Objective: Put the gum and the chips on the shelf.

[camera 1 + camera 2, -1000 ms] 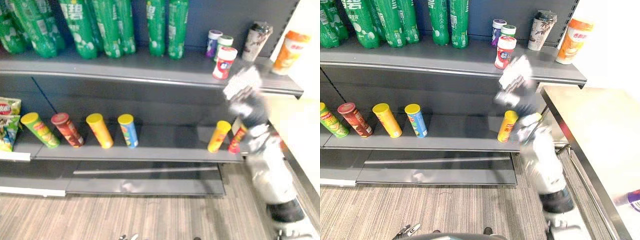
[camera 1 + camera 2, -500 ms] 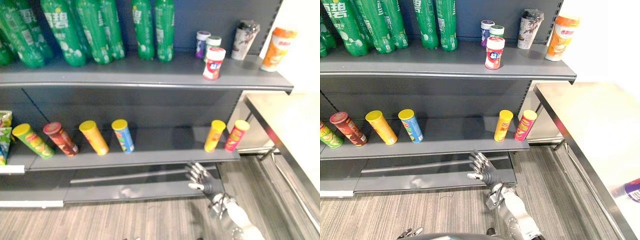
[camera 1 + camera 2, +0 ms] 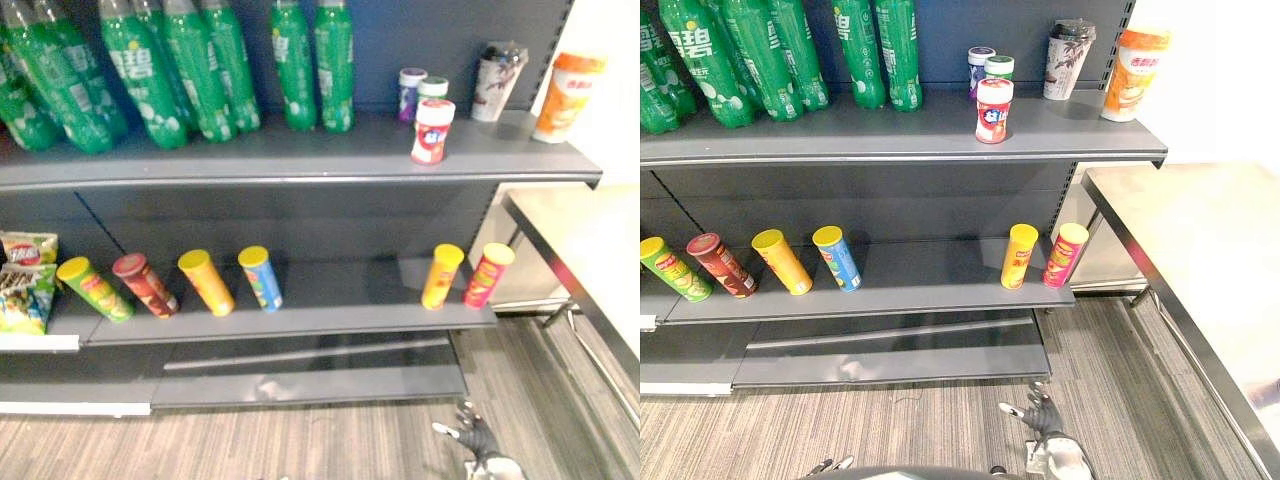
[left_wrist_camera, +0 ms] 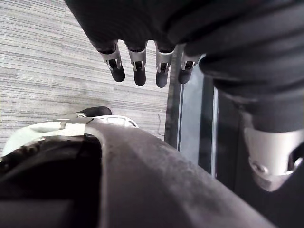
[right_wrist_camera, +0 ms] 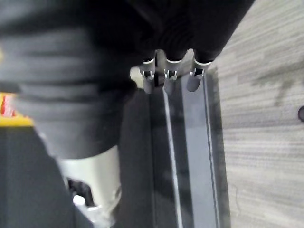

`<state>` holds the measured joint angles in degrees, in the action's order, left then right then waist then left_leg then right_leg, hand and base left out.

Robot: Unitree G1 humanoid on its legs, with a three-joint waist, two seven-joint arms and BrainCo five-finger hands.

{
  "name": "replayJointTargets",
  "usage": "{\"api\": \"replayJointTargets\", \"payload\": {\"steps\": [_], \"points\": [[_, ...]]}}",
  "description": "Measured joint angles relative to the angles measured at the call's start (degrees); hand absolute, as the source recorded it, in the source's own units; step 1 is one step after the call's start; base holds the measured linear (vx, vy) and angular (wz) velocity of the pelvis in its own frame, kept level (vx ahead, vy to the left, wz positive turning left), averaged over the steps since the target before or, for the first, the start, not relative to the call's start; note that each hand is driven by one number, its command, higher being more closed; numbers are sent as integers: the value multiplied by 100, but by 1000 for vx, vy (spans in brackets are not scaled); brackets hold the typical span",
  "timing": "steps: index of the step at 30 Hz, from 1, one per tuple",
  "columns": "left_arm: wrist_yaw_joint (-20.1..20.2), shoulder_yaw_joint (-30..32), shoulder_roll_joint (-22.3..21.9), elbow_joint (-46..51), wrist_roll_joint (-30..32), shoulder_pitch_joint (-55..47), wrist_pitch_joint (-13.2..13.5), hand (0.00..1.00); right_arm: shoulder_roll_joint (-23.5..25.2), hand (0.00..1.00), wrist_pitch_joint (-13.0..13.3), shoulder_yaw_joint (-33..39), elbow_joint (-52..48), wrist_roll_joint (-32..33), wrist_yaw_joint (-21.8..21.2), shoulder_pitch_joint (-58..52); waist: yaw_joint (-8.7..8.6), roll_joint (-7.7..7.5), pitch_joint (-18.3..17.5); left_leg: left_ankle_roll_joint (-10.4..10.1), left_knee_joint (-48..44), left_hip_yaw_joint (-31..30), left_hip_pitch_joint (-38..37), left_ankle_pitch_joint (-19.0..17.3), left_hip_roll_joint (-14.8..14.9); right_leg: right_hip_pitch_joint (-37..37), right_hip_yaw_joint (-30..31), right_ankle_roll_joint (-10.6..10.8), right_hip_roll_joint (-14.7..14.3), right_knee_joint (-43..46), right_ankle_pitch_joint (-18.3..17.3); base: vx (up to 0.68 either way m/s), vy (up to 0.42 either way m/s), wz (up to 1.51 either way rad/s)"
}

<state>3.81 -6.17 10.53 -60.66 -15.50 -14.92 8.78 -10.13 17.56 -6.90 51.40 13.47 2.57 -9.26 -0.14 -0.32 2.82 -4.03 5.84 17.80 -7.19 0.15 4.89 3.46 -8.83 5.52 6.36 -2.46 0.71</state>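
Head view: gum (image 3: 433,130) stands on the upper shelf (image 3: 300,165), chips (image 3: 488,275) on the lower shelf (image 3: 330,315). The right hand (image 3: 472,433) hangs low, spread wide. Left wrist view: left hand (image 4: 137,66) straight-fingered, empty. Right wrist view: likewise empty. Placing looks done, so next is only resting the arms.

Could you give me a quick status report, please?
Left robot hand, right robot hand open, empty. Gum on top shelf, chips can on lower shelf beside yellow can.
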Motion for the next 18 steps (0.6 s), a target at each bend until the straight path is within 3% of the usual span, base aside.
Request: {"api": "replayJointTargets", "payload": {"steps": [6, 9, 11, 14, 17, 18], "points": [[118, 215, -96, -58, -138, -62, 66, 0, 154, 0, 0, 658, 311, -17, 282, -156, -112, 5, 48, 12, -5, 42, -37, -41, -18, -40, 64, 27, 26, 147, -114, 6, 8, -2], [181, 279, -130, -84, -234, -35, 61, 0, 226, 0, -25, 1040, 471, -39, 434, -231, -128, 7, 79, 88, -172, 122, -72, -205, -57, -297, 195, 82, 127, 751, -470, 25, 48, -14], [296, 358, -129, -84, -244, 27, 61, 0, 241, 0, -83, 1414, 582, 10, 482, -261, -129, -15, 189, 107, -1174, 218, 279, -748, 16, -535, 349, 170, 241, 1310, -684, 49, 34, -25], [335, 380, -119, -91, -244, 139, -13, 0, 254, 0, -81, 1887, 578, 105, 612, -330, -156, 76, 364, 199, -2278, 404, 608, -1374, 262, -640, 578, 244, 197, 1564, -730, 12, 69, -36], [390, 431, -99, -89, -238, 195, -64, 0, 424, 0, -44, 2215, 553, 288, 660, -348, -171, 38, 544, 237, -2557, 732, 576, -1626, 379, -639, 811, 374, 155, 1456, -580, -17, 146, -67], [407, 441, -126, -84, -235, 223, -64, 0, 527, 0, -5, 2243, 496, 299, 655, -381, -161, 39, 625, 287, -2644, 1049, 576, -1723, 467, -729, 844, 376, 128, 1280, -338, -53, 135, -93]]}}
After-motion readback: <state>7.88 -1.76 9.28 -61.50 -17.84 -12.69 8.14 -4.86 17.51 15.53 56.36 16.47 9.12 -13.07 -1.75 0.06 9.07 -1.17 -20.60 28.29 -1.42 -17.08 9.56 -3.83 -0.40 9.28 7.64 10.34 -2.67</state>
